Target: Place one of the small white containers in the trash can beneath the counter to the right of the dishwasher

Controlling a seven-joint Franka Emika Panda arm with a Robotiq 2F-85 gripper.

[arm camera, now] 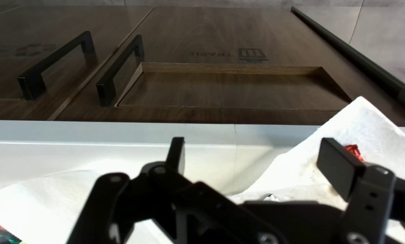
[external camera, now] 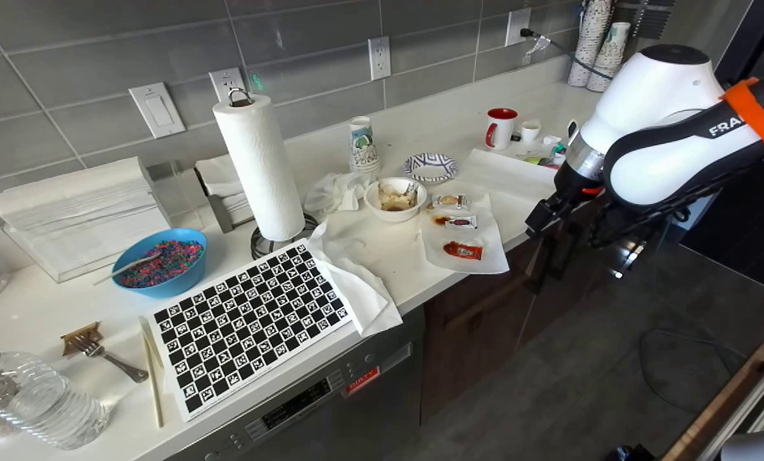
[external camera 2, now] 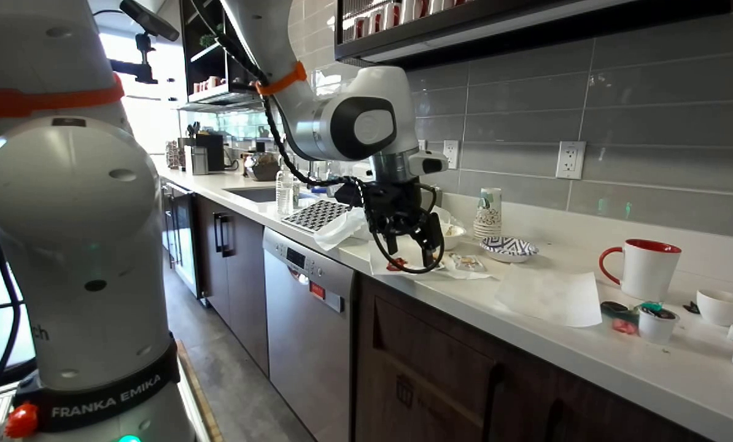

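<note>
Gripper [arm camera: 256,157] gaping, empty! Small white container [external camera 2: 656,328], in from the counter's [external camera 2: 587,362] front edge, likely light, squashable: pinch sides gently

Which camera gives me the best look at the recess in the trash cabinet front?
The wrist view: nearly the whole outline of the recess shows, near the TRASH lettering. Both exterior views catch it only at a slant and dimly.

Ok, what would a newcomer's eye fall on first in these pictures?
Probably the orange-banded white robot arm, its black tool open near the front edge of the off-white counter. Next, the black-and-white checkered board on that counter, with a round blue bowl of multicoloured bits beside it.
</note>
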